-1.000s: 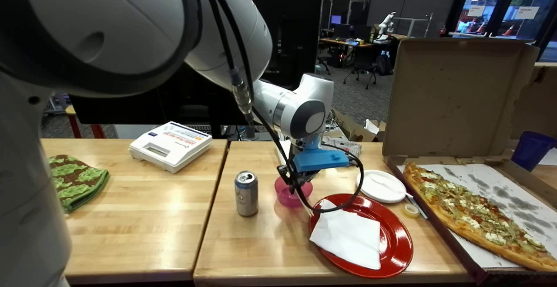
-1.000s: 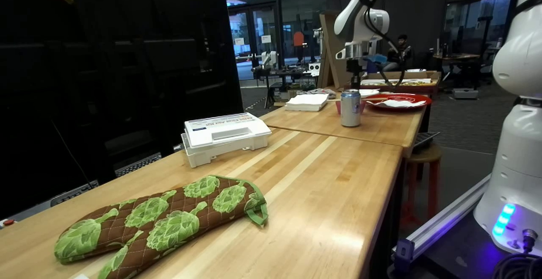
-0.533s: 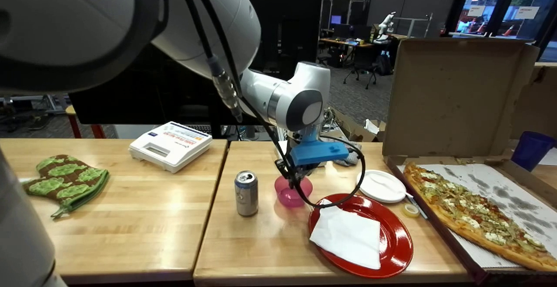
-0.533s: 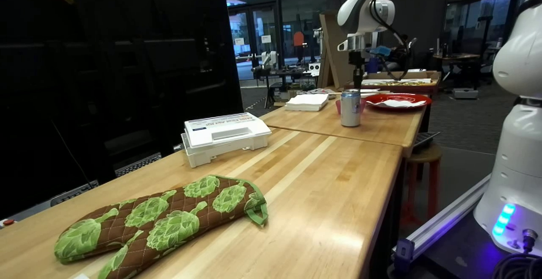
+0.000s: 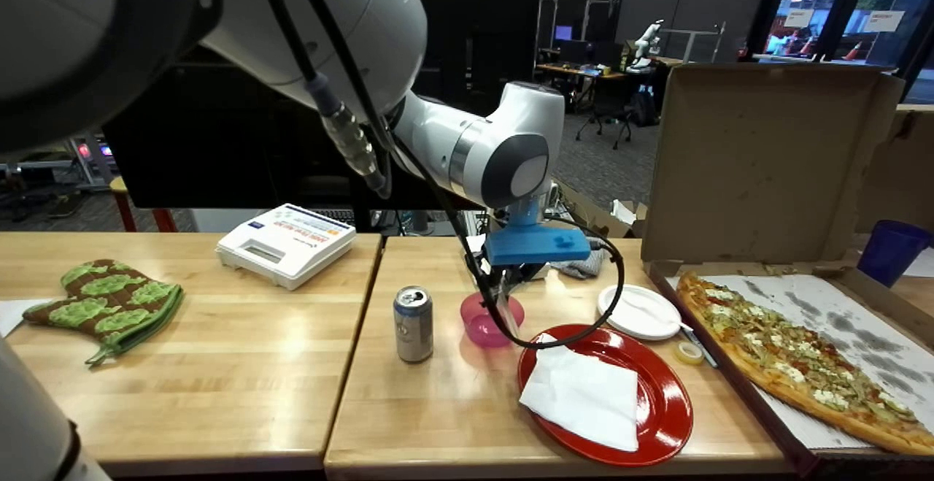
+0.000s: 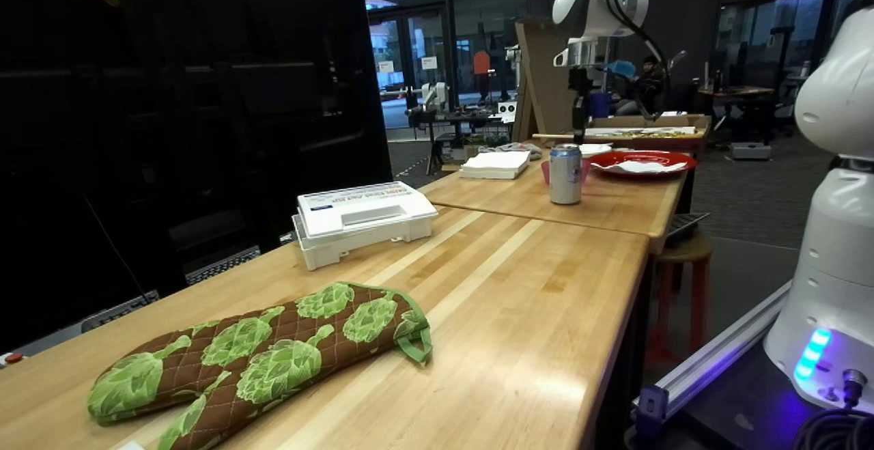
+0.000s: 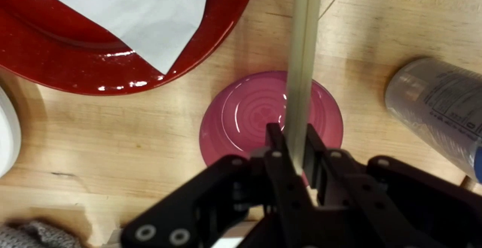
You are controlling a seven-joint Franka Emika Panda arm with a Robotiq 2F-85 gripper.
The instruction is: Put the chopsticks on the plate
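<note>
Two thin chopsticks [image 7: 303, 48] are pinched side by side in the gripper [image 7: 293, 139], its jaws narrow around them; in the wrist view they cross above the pink bowl [image 7: 241, 116]. In both exterior views the gripper is a little higher than half a second ago, and the chopsticks have risen with it. We judge, therefore, that the lifting has succeeded and the carrying comes next. The red plate [image 5: 668, 401], with a white napkin [image 5: 584, 397] on it, lies beside their visible part, not under it, so we should move across before lowering.
</note>
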